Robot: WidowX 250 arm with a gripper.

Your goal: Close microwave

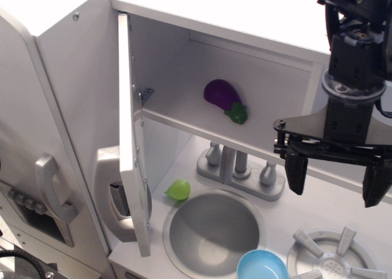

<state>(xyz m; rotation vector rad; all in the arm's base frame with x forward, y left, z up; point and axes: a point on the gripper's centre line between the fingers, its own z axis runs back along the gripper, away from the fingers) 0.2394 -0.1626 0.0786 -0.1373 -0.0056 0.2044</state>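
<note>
Hovering with fingers (pixel 297 175) spread, gripping nothing; microwave door (pixel 132 138) standing open, edge-on and upright, far off to their left across the sink (pixel 211 230).

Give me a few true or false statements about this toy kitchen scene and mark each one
1. The microwave door stands open. True.
2. A purple eggplant lies inside the microwave. True.
3. The gripper is clamped on the door edge. False: it hangs to the right above the counter, fingers apart, holding nothing.
4. The green ball sits inside the sink. False: it rests on the counter beside the sink rim.
5. A blue cup is near the sink's front edge. True.
</note>
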